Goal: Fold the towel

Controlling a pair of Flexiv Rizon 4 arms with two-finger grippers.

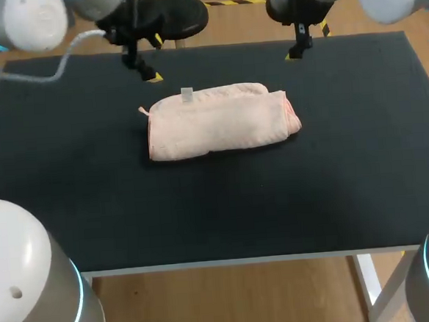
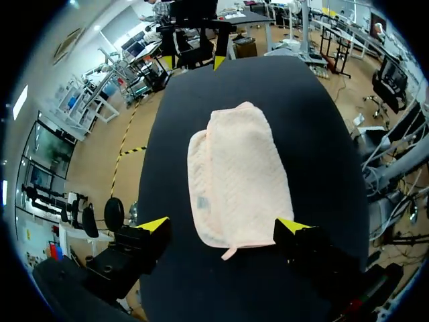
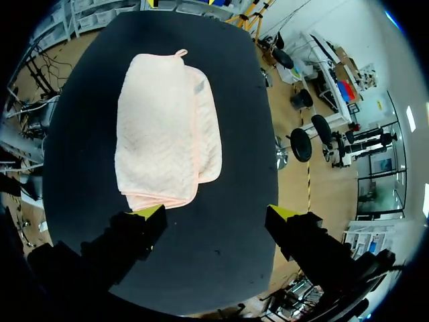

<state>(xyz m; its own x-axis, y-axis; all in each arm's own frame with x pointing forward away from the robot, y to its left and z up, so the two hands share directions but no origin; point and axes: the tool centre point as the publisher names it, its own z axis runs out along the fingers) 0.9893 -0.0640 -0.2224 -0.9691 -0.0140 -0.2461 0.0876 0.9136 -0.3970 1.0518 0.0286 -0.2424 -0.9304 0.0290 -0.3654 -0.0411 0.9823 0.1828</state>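
A pale pink towel [image 1: 219,121] lies folded into a thick rectangle on the black table [image 1: 218,212], a small white tag on its far edge. My left gripper [image 1: 149,71] hangs open above the table's far edge, left of the towel. In the left wrist view the towel [image 2: 238,174] lies ahead of the open left gripper [image 2: 224,225], with nothing between the fingers. My right gripper [image 1: 295,52] hangs open over the far edge, right of the towel. From the right wrist the towel [image 3: 164,131] lies ahead of the open right gripper [image 3: 214,212].
The black table top [image 2: 322,134] stretches bare around the towel, with wide room in front and to both sides. My two arm bases [image 1: 32,292] stand at the near corners.
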